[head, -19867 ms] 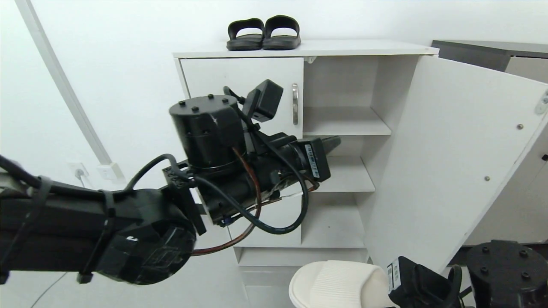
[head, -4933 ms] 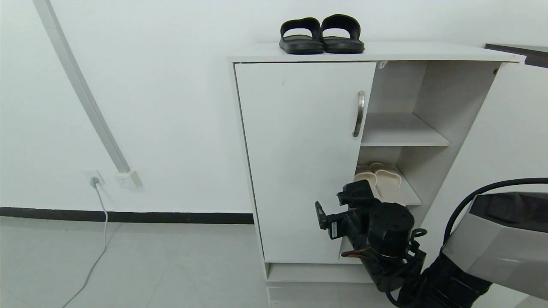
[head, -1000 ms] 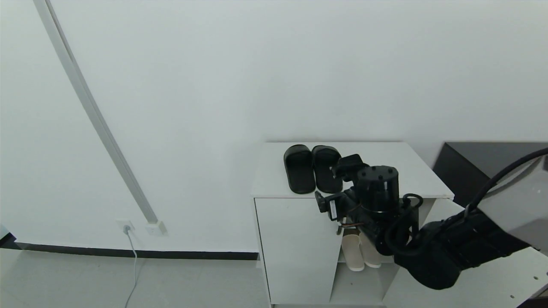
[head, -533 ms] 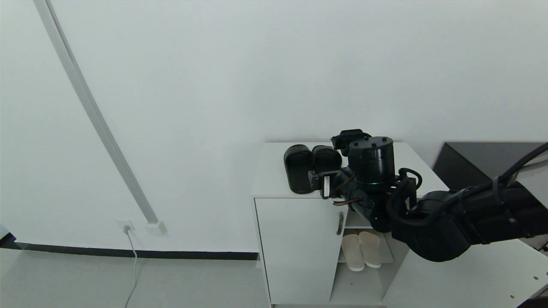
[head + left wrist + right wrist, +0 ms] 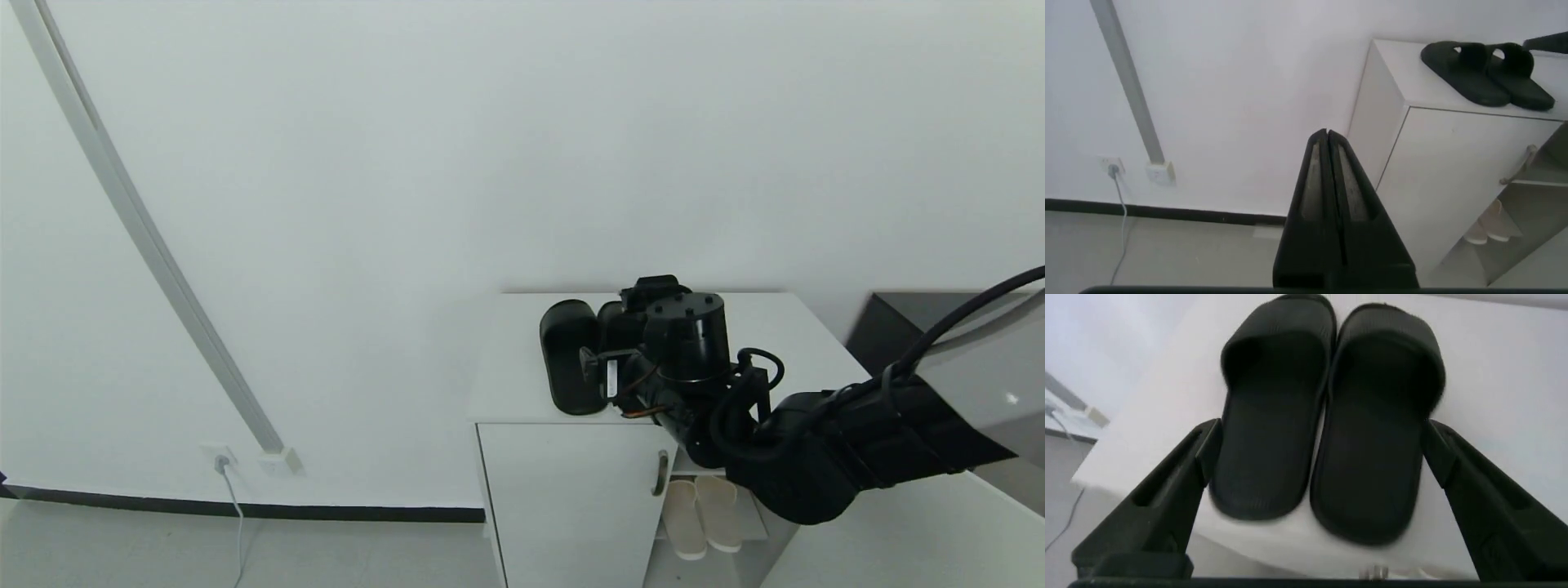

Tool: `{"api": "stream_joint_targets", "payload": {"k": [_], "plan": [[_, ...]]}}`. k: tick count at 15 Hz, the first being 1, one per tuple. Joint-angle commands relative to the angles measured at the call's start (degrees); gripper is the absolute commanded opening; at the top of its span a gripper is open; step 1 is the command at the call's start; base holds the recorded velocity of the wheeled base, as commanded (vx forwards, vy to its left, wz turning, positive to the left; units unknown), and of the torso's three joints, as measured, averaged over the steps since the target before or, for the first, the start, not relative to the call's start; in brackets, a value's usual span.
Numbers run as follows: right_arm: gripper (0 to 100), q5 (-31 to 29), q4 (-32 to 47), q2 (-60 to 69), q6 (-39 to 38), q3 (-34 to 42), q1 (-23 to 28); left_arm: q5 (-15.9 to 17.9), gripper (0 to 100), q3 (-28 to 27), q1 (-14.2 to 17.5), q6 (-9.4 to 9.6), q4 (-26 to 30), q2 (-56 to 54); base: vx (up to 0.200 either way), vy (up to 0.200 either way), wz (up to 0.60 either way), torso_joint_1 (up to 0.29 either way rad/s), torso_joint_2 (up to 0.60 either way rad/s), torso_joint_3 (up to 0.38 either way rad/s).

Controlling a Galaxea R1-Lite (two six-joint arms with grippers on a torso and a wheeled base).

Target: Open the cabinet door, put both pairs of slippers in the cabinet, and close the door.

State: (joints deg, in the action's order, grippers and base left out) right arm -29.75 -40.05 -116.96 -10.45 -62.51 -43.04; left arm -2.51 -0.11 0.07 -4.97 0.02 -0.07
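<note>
**Black pair bracketed on the cabinet top, grip not yet made**

Plain white wall takes up most of the head view, with a pale conduit slanting down toward 8 o'clock. At about 5 o'clock stands the white cabinet. Its left-hand door is closed, with a handle on its edge. Its open door swings out toward the bottom corner. Inside, the white slippers lie side by side on a shelf, so we judge half of the loading done. The black slippers sit on the cabinet top, touching each other, their near ends close to its front edge.

We see three ways this could go wrong. Both slippers have to be squeezed as one bundle, and if the jaws close off-centre one slipper could slide free and drop to the floor. A nudge on the way in could also push the pair along or off the top. On the way down, the closed door and its handle stand just beside the opening and could catch a dangling slipper.

Our right gripper is spread wide, its fingers flanking the pair on the outside. We cannot tell whether they touch the rubber, and it holds nothing yet. Our left gripper is pressed together and empty, well away from the cabinet.
</note>
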Motion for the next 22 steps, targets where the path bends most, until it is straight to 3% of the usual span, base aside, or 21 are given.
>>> {"api": "stream_joint_targets", "payload": {"k": [1, 3, 22], "plan": [[100, -0.6, -2.1, -3.6, 0.3, 0.5, 0.0, 0.1, 0, 0.0, 0.0, -0.04, 0.0, 0.1, 0.200, 0.000, 0.00, 0.007, 0.01, 0.002], [100, -0.6, -3.5, -5.8, 0.3, 0.1, 0.0, 0.0, 0, -0.1, 0.0, -0.12, 0.0, 0.1, 0.200, 0.000, 0.00, 0.002, 0.00, 0.000], [100, 0.1, -5.5, -24.2, 3.8, -24.5, 5.0, -0.1, 0, 0.0, 0.0, -0.39, 0.0, 0.1, 0.000, 0.000, 0.00, 0.000, 0.00, 0.000]]}}
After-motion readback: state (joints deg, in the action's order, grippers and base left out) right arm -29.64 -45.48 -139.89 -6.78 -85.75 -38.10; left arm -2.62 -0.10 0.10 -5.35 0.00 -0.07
